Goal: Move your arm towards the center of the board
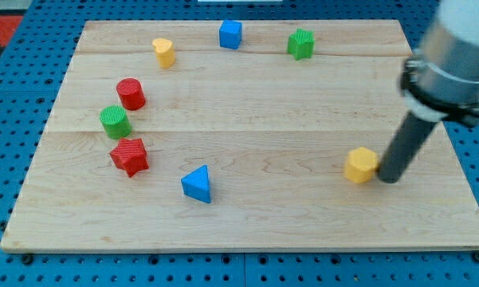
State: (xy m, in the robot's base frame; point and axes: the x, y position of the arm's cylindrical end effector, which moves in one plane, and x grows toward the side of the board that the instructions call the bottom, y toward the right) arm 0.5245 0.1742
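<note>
We've got the red star block [129, 155] far left on the bench [247, 231], well left of the yellow block [361, 164]; the blue triangle [197, 184] sits between them. Our tip [389, 178] is just right of the yellow block, about touching. No gripper on this rod.

we see a desk [247, 104] of pale, matt wood with visible grain. the red star block [129, 155] and green cylinder [115, 122] look like ribbed plastic. our rod is matt dark at my tip [389, 178].
</note>
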